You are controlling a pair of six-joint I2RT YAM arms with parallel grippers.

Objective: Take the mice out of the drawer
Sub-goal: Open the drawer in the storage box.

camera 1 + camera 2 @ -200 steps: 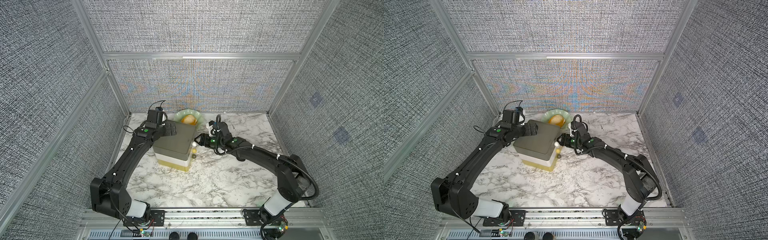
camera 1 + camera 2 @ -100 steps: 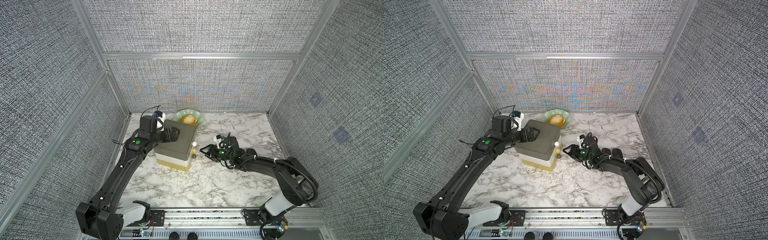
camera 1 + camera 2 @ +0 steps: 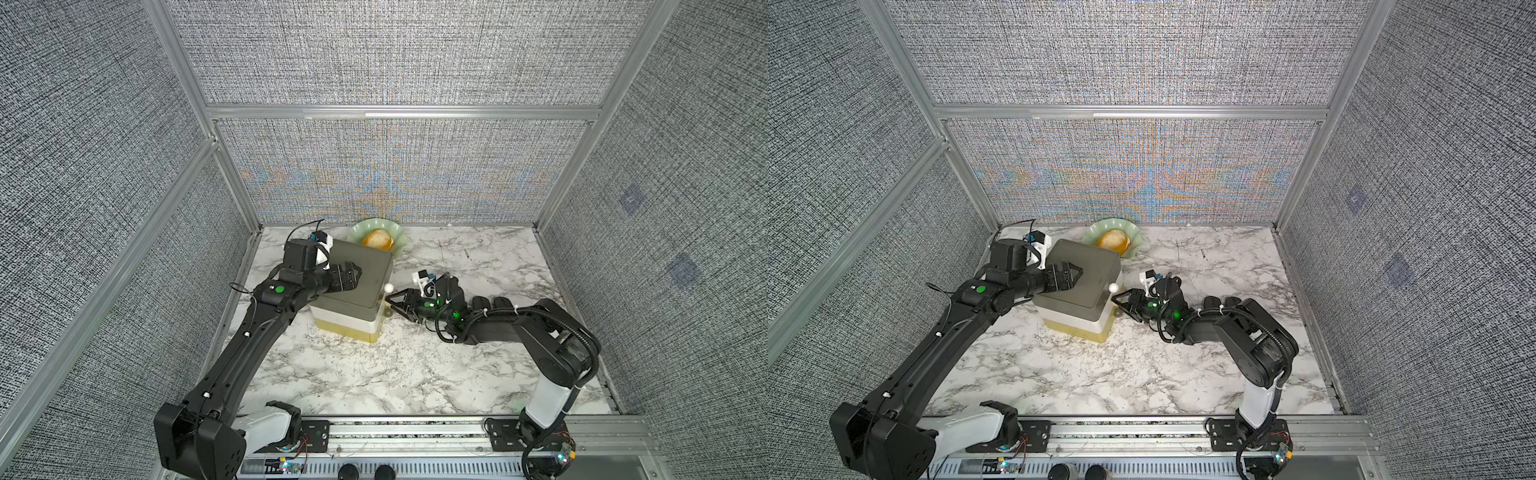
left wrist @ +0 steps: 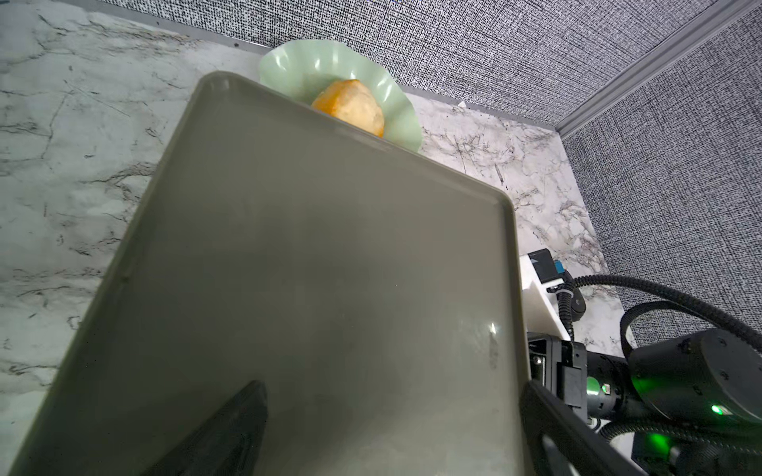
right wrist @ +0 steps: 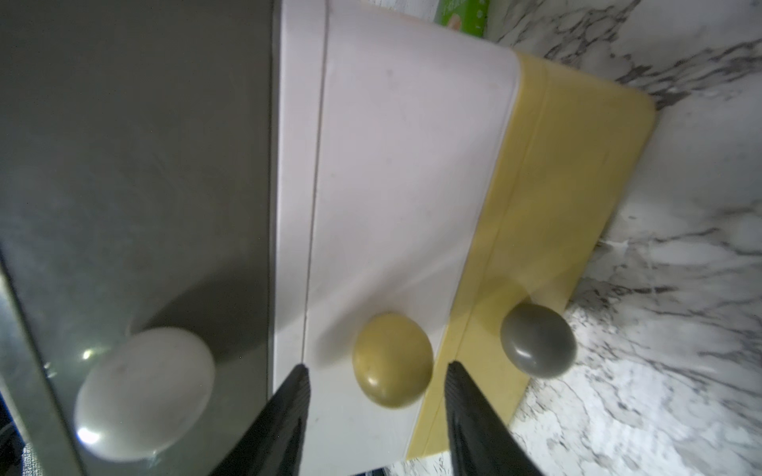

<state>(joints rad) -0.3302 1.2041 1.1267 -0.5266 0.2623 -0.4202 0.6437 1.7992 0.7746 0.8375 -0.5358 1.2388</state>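
Knob (image 5: 391,360) straddled by right pincer (image 5: 377,364), reaching low, left pincer (image 3: 354,276) over cabinet (image 3: 374,264)

Bare marble table (image 3: 395,374) lies open across the lower centre and right of both top views — at centre left the drawer chest (image 3: 374,274) and, just behind it, a green dish (image 3: 353,233) block the way.

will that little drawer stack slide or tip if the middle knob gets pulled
It would probably slide: the stack is small, looks like light plastic, and sits on smooth marble. It might also tip a little, as the knob sits well above the base. The left fingers, over its top, could steady it by pressing down.
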